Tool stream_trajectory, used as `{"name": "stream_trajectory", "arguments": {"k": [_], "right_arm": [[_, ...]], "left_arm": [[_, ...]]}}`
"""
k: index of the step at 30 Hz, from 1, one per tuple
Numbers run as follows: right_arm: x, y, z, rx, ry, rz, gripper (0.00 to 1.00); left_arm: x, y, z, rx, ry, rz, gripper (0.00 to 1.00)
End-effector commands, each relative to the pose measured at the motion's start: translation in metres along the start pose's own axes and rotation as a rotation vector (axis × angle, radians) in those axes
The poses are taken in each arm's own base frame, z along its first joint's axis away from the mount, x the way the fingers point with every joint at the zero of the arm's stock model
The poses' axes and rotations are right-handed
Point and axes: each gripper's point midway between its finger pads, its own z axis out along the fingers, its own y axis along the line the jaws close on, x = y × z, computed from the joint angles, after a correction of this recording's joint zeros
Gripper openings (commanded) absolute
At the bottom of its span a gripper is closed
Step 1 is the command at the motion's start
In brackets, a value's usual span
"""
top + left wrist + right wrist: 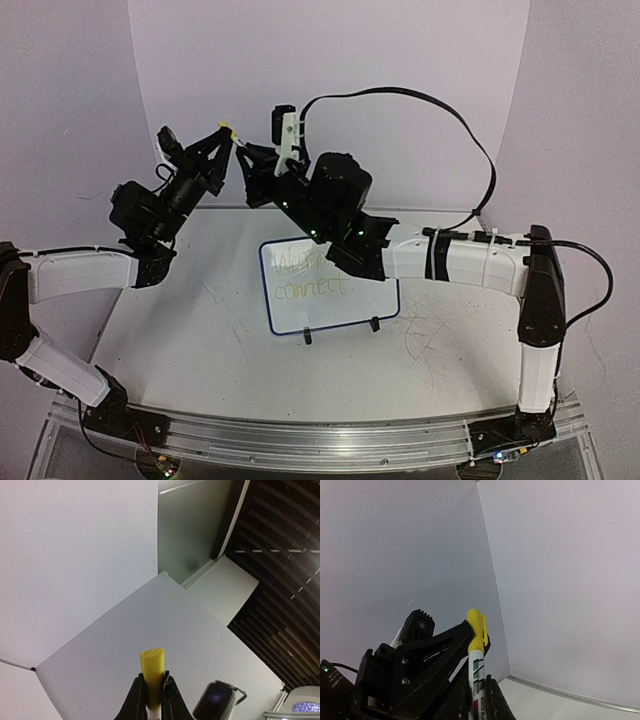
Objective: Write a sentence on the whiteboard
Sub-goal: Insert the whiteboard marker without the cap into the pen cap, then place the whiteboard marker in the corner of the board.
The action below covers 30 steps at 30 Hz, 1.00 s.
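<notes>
The whiteboard (335, 312), blue-framed on two black feet, stands mid-table. The sentence (310, 278) shows on it in faint yellow-green, two lines. Both arms are raised above the table's far edge and meet at one marker (479, 675), white-bodied with a yellow cap (477, 627) seated on it. My left gripper (224, 138) (152, 692) is shut on the cap (151, 667). My right gripper (243, 152) (482, 705) has its fingers round the white body just below. In the right wrist view the left gripper's black fingers (435, 652) pinch the cap from the left.
The white scuffed table (200, 330) carries only the board. Pale walls close the back and sides. A black cable (440, 105) loops high over the right arm. A metal rail (320, 440) runs along the near edge. The right wrist's camera (215, 700) sits close beside the left fingers.
</notes>
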Motion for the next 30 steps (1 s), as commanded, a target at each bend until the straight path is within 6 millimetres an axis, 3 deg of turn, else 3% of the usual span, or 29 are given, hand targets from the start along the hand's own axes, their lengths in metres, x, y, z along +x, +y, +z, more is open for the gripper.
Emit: {"name": "stream_trajectory", "arguments": {"k": [1,3,5,6,10,13,15,18,22,26,30], "right_arm": [[-0.028,-0.014,-0.027,0.015,0.028,0.067,0.48],[-0.023,-0.02,-0.046,0.032,0.086,0.077,0.78],[-0.013,-0.029,-0.066,0.067,0.157,0.081,0.95],[-0.01,-0.034,-0.075,0.087,0.191,0.075,0.98],[-0.02,-0.046,-0.119,0.1,0.237,0.042,0.98],[-0.024,-0.064,-0.148,0.167,0.282,-0.012,0.98],[-0.023,-0.078,-0.166,0.223,0.321,-0.058,0.98],[-0.025,-0.096,-0.187,0.304,0.355,-0.114,0.98],[-0.038,-0.112,-0.207,0.382,0.362,-0.146,0.98],[-0.05,-0.121,-0.222,0.424,0.357,-0.153,0.98],[-0.058,-0.128,-0.233,0.46,0.342,-0.151,0.98]], "left_arm": [[0.046,-0.028,-0.009,0.033,0.201,0.092,0.0],[0.028,-0.013,-0.008,-0.075,0.178,0.154,0.0],[0.008,0.006,-0.013,-0.19,0.156,0.18,0.0],[0.001,0.016,-0.019,-0.234,0.15,0.182,0.0],[-0.016,0.032,-0.048,-0.365,0.159,0.244,0.0],[-0.017,0.055,-0.078,-0.578,0.215,0.33,0.0],[-0.017,0.086,-0.109,-0.826,0.295,0.382,0.0],[-0.005,0.134,-0.165,-1.112,0.434,0.411,0.0],[0.018,0.188,-0.221,-1.313,0.574,0.401,0.0],[0.04,0.232,-0.254,-1.43,0.704,0.367,0.0],[0.052,0.26,-0.273,-1.499,0.792,0.365,0.0]]}}
